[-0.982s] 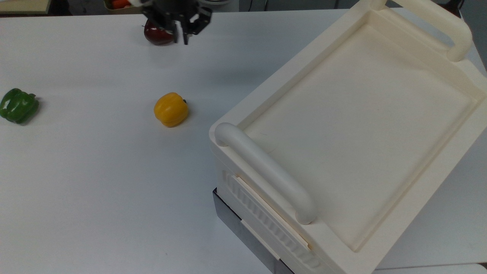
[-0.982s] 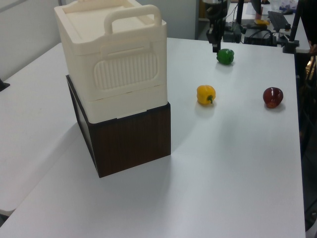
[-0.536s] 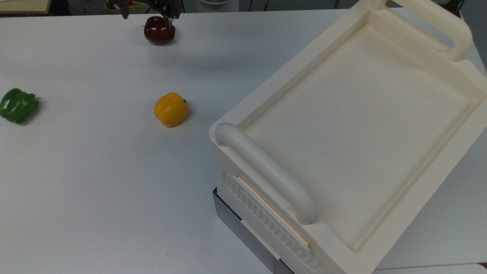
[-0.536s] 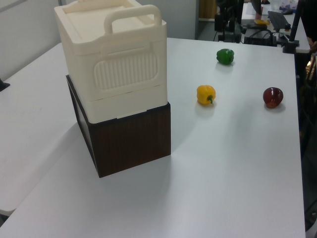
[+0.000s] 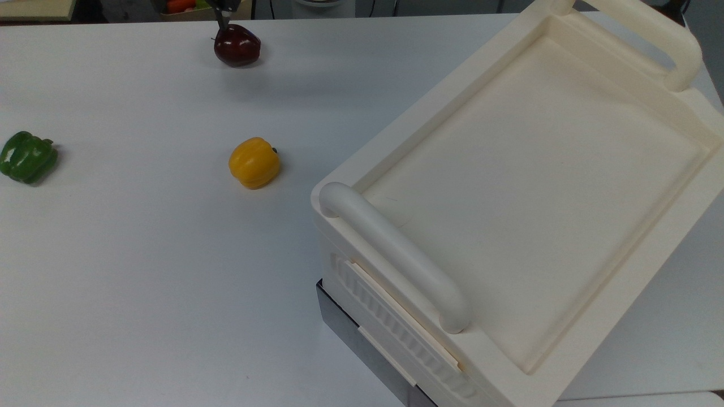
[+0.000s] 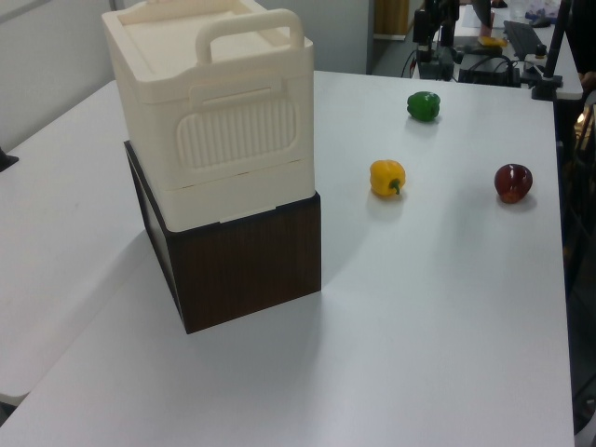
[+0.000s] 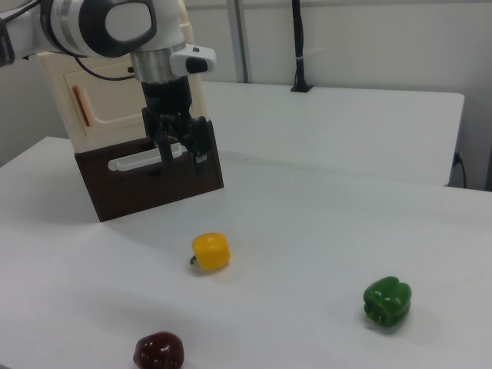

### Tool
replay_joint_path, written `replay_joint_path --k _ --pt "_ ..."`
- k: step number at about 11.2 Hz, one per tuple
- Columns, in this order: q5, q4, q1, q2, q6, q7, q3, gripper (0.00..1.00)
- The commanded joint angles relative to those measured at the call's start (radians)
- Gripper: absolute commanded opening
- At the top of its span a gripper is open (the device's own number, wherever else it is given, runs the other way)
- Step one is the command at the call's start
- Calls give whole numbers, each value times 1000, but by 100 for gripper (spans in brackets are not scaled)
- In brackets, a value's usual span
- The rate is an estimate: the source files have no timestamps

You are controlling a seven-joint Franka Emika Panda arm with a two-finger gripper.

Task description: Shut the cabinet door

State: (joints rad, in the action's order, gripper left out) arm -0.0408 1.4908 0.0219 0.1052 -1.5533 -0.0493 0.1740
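The cabinet [image 6: 212, 140] occupies the upper left of the left view, cream body on a dark base [image 6: 244, 265]. In the right view the cabinet door [image 7: 108, 96] sits at upper left, flush with the cabinet front, copper handle [image 7: 79, 105] near its left edge.

The gripper [image 7: 183, 156] hangs in front of the dark base in the right view, fingers apart, holding nothing.

Two peppers and an apple lie well apart on the white table [image 5: 141, 254]: yellow pepper [image 5: 254, 163] at centre, green pepper [image 5: 26, 156] at the left edge, red apple [image 5: 237, 46] at the top edge.

The lower left of the top view is open table.
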Motion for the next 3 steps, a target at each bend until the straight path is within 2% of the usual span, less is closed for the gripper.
replay_joint_path --k 1,3 --pt "19 29 20 -35 12 25 22 100" --pt "19 29 24 -35 10 20 22 100"
